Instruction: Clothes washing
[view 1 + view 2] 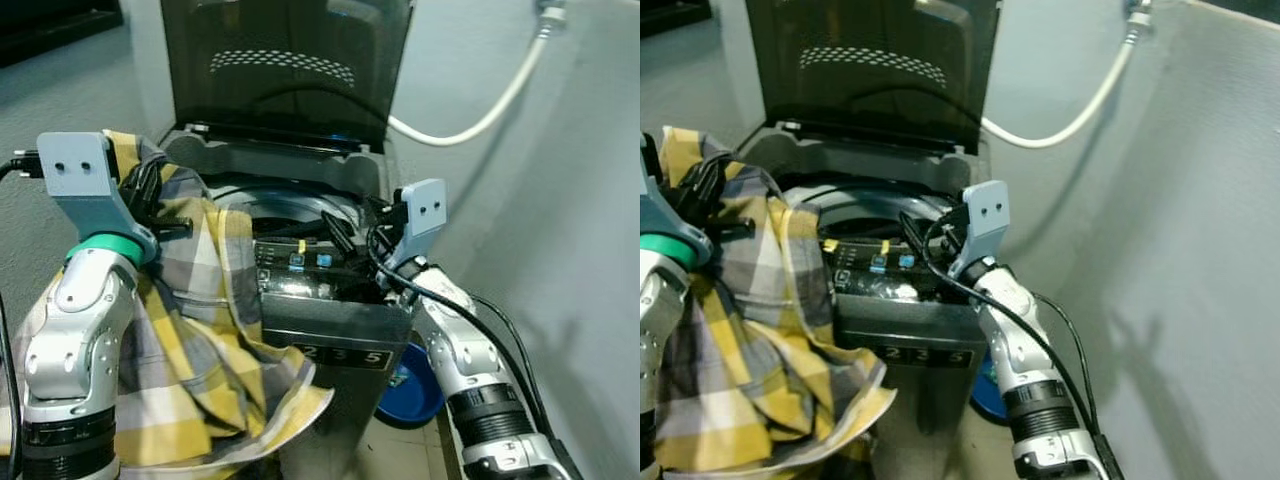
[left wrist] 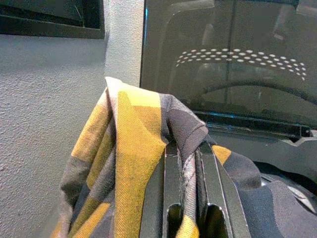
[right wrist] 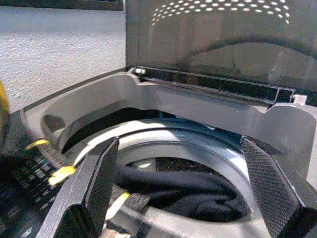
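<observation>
Now left end effector [image 2: 189, 218] clamps plaid shirt [image 1: 200, 330] beside washer [image 1: 330, 330]; right end effector [image 3: 183, 183] spread over drum.

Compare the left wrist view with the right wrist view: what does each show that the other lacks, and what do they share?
Left wrist view: the left pincer shut on a yellow-and-grey checked cotton shirt, a fold of it pinched between the black fingers.

Right wrist view: the right pincer open above the round drum opening of the grey top-loading washing machine, with dark clothing lying inside.

Both: the machine's raised dark transparent lid with its dotted band, and the textured grey wall.
</observation>
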`<state>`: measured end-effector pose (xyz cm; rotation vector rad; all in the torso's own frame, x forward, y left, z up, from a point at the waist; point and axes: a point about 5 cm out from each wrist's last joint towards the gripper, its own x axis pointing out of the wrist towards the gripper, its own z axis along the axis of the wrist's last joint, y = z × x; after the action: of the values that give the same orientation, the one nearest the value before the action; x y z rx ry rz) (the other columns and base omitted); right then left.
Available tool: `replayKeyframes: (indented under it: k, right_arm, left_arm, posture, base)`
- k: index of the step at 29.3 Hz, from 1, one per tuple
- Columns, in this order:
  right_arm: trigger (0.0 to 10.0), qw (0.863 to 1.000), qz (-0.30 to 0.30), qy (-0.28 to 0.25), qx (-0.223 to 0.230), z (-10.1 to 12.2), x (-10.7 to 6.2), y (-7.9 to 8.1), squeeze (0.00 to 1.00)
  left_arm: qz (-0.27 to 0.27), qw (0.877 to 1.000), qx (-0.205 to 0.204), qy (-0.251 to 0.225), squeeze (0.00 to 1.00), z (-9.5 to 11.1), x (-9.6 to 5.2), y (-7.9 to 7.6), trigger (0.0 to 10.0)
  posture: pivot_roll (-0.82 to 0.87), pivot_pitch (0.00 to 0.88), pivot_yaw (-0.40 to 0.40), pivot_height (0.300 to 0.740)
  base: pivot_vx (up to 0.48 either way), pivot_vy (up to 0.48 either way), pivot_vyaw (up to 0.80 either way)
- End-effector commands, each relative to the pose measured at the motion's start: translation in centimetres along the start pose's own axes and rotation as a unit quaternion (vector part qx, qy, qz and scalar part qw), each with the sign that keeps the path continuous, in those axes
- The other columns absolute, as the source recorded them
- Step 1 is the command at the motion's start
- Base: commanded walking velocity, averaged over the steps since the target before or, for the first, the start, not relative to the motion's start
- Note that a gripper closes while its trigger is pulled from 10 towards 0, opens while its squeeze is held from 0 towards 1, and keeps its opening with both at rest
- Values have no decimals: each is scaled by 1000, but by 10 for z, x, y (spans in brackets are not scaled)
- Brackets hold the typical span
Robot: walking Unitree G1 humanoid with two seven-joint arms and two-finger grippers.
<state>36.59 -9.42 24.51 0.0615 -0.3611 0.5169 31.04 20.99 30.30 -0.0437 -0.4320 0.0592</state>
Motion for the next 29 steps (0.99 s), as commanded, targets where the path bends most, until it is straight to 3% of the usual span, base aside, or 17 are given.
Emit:
replayKeyframes:
  k: [1,15,24,29]
  right_arm:
    - [10000,1000,1,6,1,-3,-3,-1,0]
    - [10000,1000,-2,5,-2,-3,-4,-2,0]
    - [10000,1000,-11,10,9,-4,-5,-4,0]
    - [10000,1000,-18,18,17,-6,-4,-6,0]
  left_arm:
    - [-7,999,-10,-36,0,13,1,-3,10000]
    - [-12,999,-22,-25,0,10,2,-4,10000]
    - [-15,999,-21,-26,0,10,2,-5,10000]
    - [-15,999,-20,-26,0,10,2,-4,10000]
  posture:
    - [33,69,-19,740]
    - [31,59,-20,740]
    - [30,59,-18,740]
    - [32,66,-18,740]
  base:
    - [0,0,0]
    - [0,53,0]
    - [0,459,0]
    - [0,478,-800]
